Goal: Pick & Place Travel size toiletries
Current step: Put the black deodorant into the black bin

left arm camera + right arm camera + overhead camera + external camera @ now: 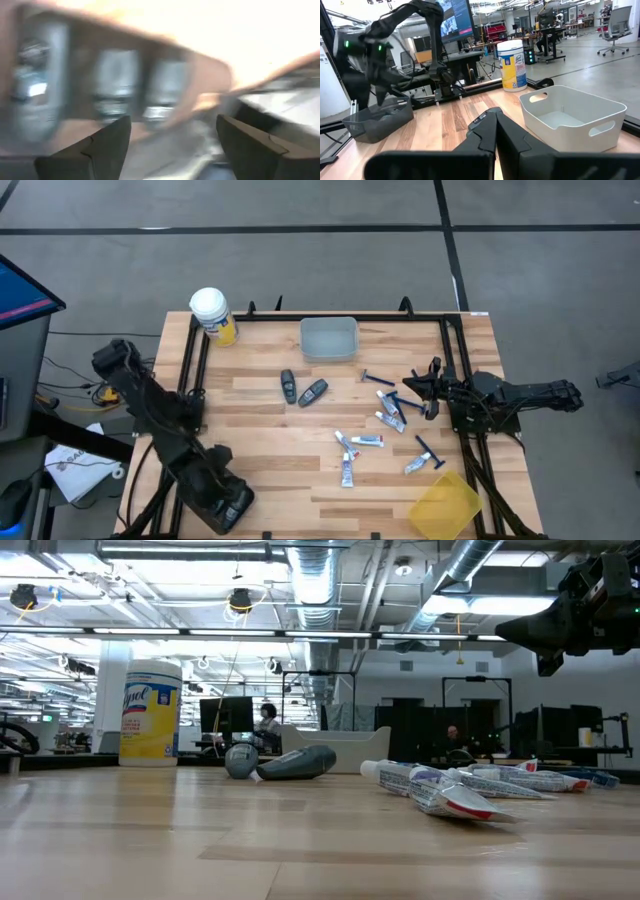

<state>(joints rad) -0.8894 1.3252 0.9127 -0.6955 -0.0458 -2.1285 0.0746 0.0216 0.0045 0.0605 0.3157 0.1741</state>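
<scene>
across the wooden bench (270,470) both dark arms sit at the sides: the left arm folded off the near left corner, the right arm reaching in from the right edge. a grey bin (329,337) stands at the far middle of the bench, and a translucent yellow bin (445,505) lies at the near right corner. a yellow wipes jar with a white lid (213,315) stands at the far left corner. in the right wrist view a dark grey bin (377,119) also sits at the bench edge beneath the left arm

the left end effector (228,508) hangs near the near left edge, its fingers (95,150) spread wide with nothing between them. the right end effector (418,384) is over the right part of the bench, above the scattered toiletries, fingers pressed together and holding nothing

the travel size toiletries lie partly loose on the bench, partly in the dark grey bin. two dark grey pods (301,389) rest side by side in the middle, just in front of the grey bin. white squeeze tubes (367,440) lie scattered from the centre toward the right, some overlapping near the right end effector. blue razors (378,378) lie among them, one beside the grey bin, another (431,452) just beside the yellow bin
</scene>
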